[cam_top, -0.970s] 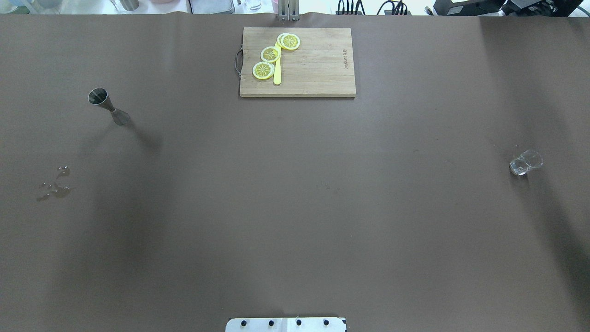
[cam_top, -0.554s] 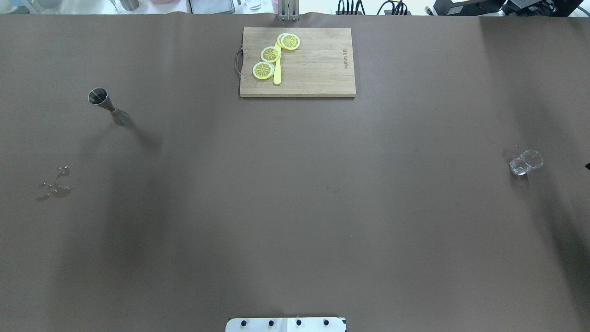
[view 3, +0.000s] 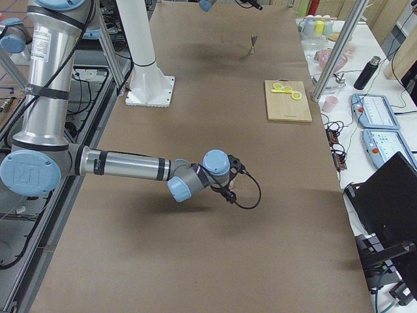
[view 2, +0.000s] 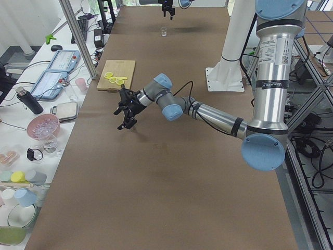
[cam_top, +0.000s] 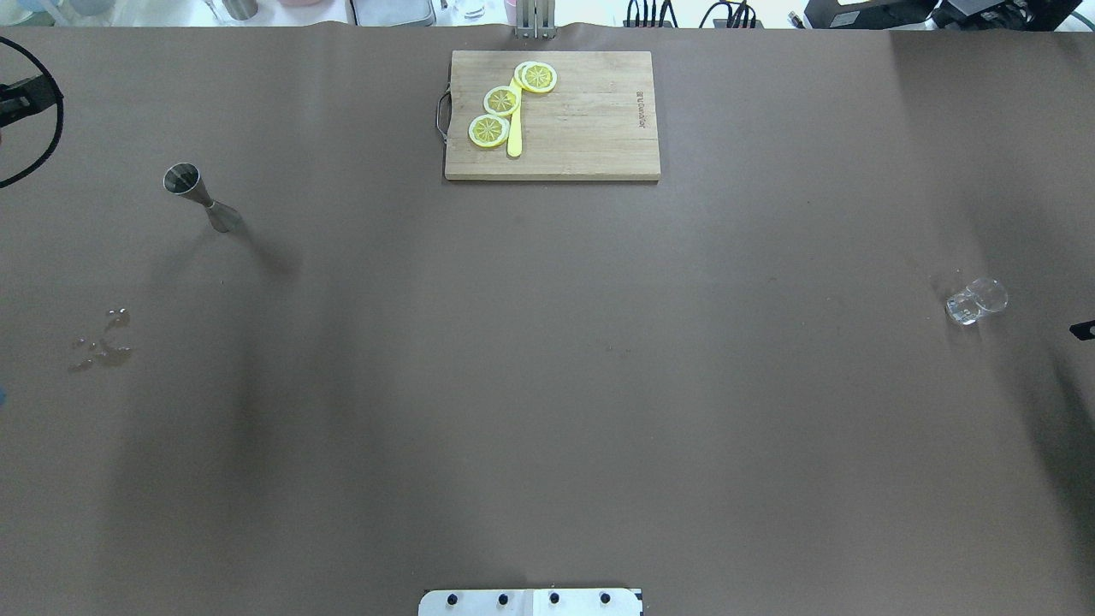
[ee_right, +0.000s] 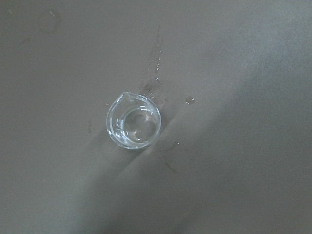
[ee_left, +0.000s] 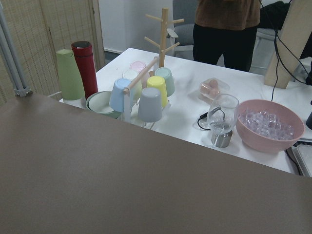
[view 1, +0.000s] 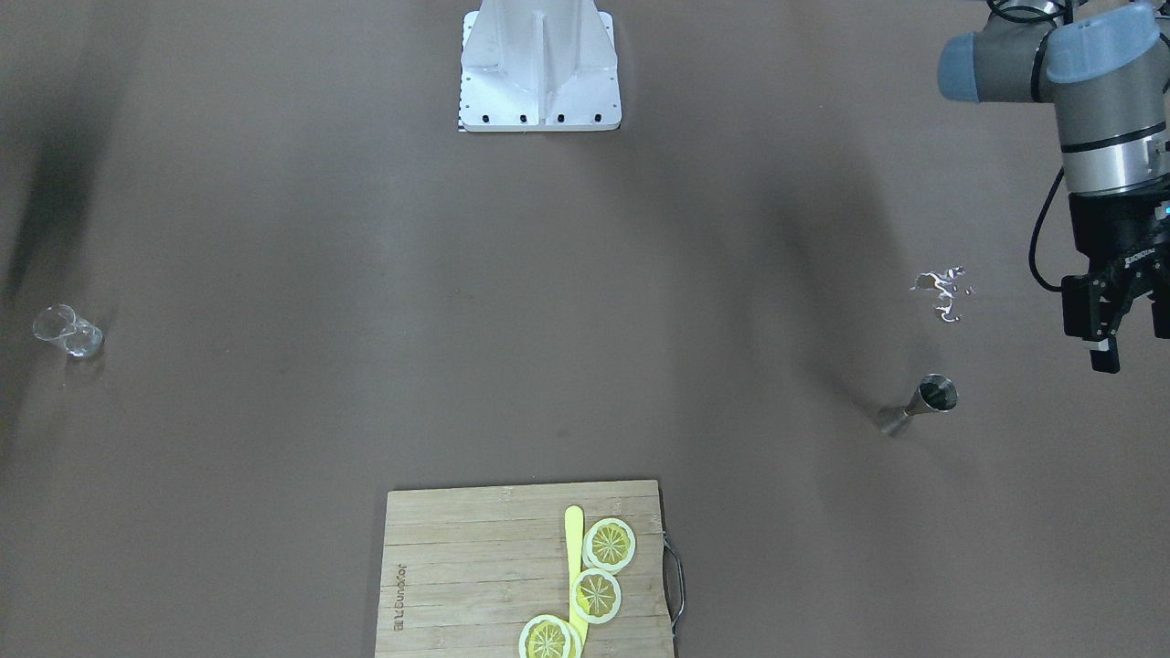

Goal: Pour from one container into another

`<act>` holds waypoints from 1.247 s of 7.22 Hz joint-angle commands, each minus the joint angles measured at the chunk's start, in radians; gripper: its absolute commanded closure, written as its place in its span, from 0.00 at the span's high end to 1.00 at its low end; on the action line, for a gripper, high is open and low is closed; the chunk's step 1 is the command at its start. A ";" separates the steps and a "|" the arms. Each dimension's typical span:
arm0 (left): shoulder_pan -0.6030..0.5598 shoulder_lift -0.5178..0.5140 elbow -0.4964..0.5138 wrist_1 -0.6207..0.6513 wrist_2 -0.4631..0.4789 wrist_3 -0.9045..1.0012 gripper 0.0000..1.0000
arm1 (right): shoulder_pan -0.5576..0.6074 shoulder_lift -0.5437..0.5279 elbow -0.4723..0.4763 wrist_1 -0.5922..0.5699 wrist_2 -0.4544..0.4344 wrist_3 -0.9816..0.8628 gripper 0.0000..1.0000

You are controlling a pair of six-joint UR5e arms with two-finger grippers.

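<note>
A steel jigger [cam_top: 192, 192] [view 1: 919, 405] stands upright on the brown table [cam_top: 547, 385], on the robot's left side. My left gripper [view 1: 1132, 343] hangs above the table beyond the jigger, apart from it; its fingers [view 1: 1103, 352] stand spread and it is open and empty. A small clear glass beaker [cam_top: 975, 301] [view 1: 69, 331] stands far off on the right side. The right wrist view looks straight down on this beaker [ee_right: 134, 121]. Only a black tip of my right gripper [cam_top: 1083, 329] shows at the overhead's edge, but it is open and empty.
A wooden cutting board [cam_top: 590, 115] with lemon slices [cam_top: 502, 101] and a yellow knife lies at the far middle. A small puddle [cam_top: 103, 344] sits near the jigger. The robot's base [view 1: 539, 64] stands at mid-table. A side table with cups [ee_left: 146, 92] lies past the far edge.
A cable loop and part of the left arm have come into the overhead view at its left edge. A black tip of the right gripper has appeared at the right edge.
</note>
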 commanded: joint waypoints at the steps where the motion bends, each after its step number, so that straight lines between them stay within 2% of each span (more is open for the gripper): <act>1: 0.128 -0.032 0.014 0.007 0.200 -0.082 0.97 | -0.011 -0.034 -0.084 0.350 0.022 0.250 1.00; 2: 0.148 -0.070 0.040 0.025 0.274 -0.084 0.97 | -0.014 -0.030 -0.106 0.406 0.008 0.333 1.00; 4: 0.154 -0.137 0.121 0.037 0.351 -0.089 0.97 | -0.098 -0.028 -0.107 0.525 -0.109 0.456 1.00; 5: 0.182 -0.156 0.153 0.033 0.398 -0.108 0.97 | -0.151 -0.023 -0.106 0.533 -0.169 0.457 1.00; 6: 0.234 -0.158 0.178 0.031 0.457 -0.180 0.97 | -0.188 -0.007 -0.103 0.546 -0.188 0.457 1.00; 7: 0.242 -0.159 0.181 0.034 0.465 -0.190 0.97 | -0.234 0.001 -0.106 0.548 -0.234 0.455 1.00; 8: 0.245 -0.159 0.187 0.034 0.465 -0.198 0.97 | -0.270 0.001 -0.106 0.598 -0.290 0.457 1.00; 9: 0.245 -0.164 0.196 0.034 0.466 -0.199 0.97 | -0.282 0.000 -0.110 0.609 -0.312 0.449 1.00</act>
